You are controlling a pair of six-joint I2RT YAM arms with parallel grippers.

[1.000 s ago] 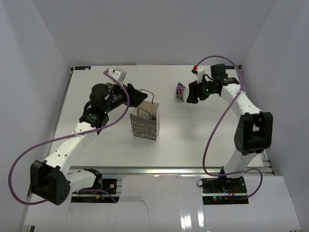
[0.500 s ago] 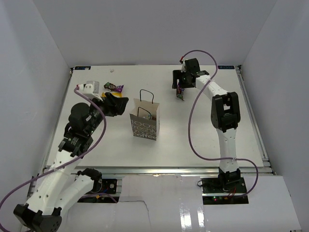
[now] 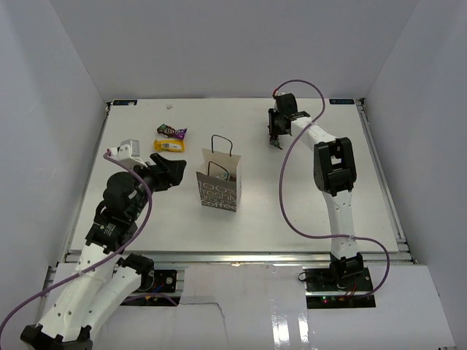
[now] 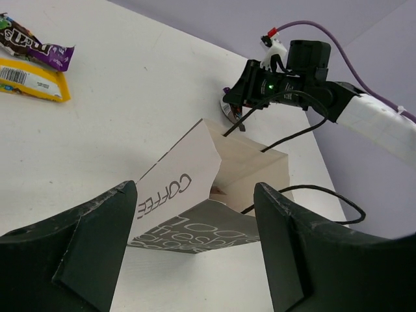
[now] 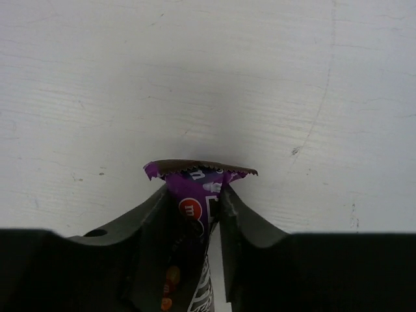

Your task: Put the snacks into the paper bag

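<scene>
The held purple packet (image 5: 190,174) is far from its goal: it sits at the back of the table (image 3: 328,204), to the right of the paper bag (image 3: 219,195) and well apart from it. The right gripper (image 5: 193,195) pinches it from both sides, and only the crimped end sticks out past the fingertips. I cannot tell whether that end touches the table or hangs just above it.

The bag stands upright near the middle with its mouth open and its thin handles (image 3: 220,145) rising over the mouth. Something lies inside, but I cannot say what or how many.

My left gripper (image 3: 175,169) waits just left of the bag with its fingers spread wide and nothing in them. Behind it lie a second purple packet (image 3: 171,132) and a yellow packet (image 3: 169,146), touching each other.

To do this step well, I think I should:
- lift the packet straight up before moving sideways, because the wrapper is slippery
- approach the mouth from above, between the handles and not through them
- let go only when the packet is low inside the mouth
- keep the left gripper near the bag's side, since such a light bag may tip over
</scene>
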